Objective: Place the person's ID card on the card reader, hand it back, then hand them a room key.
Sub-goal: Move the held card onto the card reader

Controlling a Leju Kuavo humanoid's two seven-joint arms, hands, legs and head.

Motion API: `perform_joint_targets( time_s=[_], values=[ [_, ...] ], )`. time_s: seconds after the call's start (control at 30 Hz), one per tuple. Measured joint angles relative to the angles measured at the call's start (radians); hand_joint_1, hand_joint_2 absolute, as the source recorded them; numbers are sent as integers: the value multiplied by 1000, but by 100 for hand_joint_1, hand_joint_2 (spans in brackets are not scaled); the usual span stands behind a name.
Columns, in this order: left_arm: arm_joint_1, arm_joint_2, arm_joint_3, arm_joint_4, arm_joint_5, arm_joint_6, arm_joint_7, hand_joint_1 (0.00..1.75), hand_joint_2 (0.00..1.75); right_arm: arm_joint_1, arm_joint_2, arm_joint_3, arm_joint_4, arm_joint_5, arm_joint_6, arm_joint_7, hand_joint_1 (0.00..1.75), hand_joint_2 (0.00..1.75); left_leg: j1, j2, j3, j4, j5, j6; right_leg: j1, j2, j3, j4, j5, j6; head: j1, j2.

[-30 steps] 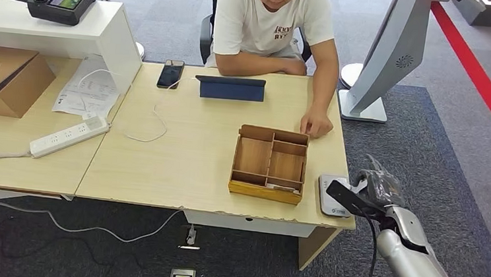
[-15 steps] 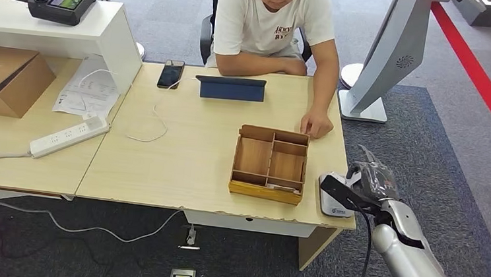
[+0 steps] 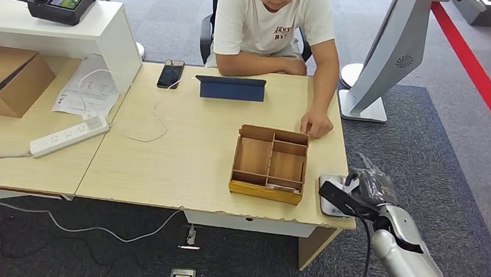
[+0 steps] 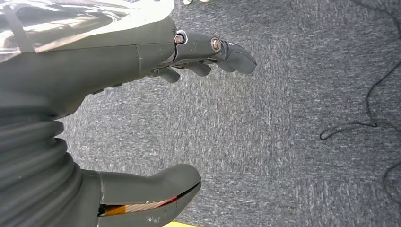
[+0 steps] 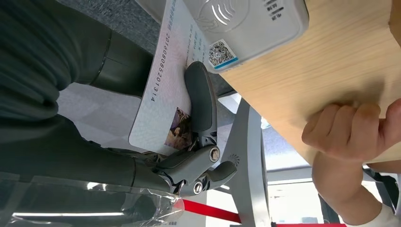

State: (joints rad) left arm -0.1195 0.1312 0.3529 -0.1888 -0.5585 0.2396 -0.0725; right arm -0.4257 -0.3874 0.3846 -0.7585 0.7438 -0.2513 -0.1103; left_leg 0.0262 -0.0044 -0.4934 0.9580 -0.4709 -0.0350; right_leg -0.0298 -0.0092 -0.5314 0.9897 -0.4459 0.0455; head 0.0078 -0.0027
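Since a moment ago the right hand [image 3: 366,188] has slid a touch nearer and left, so the ID card [image 5: 163,90] it's carrying now overlaps the card reader [image 3: 332,195] at the tabletop's [image 3: 182,147] near right corner. Its fingers [image 5: 201,97] are pinching the card, one laid flat across the printed face. The person's hand [image 3: 315,125] rests just past the wooden organizer [image 3: 270,164]. Left hand [image 4: 118,118] hangs over grey carpet, fingers apart, nothing in them.

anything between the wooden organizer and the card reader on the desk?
No. In the head view, bare desktop separates the wooden organizer from the card reader; the right hand holds the ID card over the reader.
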Motion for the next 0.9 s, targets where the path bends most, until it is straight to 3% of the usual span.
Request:
perform_joint_targets(
  time_s=[0.63, 0.9],
  values=[
    [0, 0, 1, 0, -5, -1, -3, 0, 175, 1, -4, 1, 30, -40, -18, -37, 175, 175, 0, 0, 0, 1, 0, 0, 0, 0, 1, 0, 1, 1, 0, 0],
    [0, 0, 1, 0, -9, 0, -14, 0, 175, -27, -3, -24, -97, -172, 59, -6, 175, 175, 0, 0, -1, 1, 1, 1, 0, 0, 0, 0, 1, 1, 0, 0]
  ],
)
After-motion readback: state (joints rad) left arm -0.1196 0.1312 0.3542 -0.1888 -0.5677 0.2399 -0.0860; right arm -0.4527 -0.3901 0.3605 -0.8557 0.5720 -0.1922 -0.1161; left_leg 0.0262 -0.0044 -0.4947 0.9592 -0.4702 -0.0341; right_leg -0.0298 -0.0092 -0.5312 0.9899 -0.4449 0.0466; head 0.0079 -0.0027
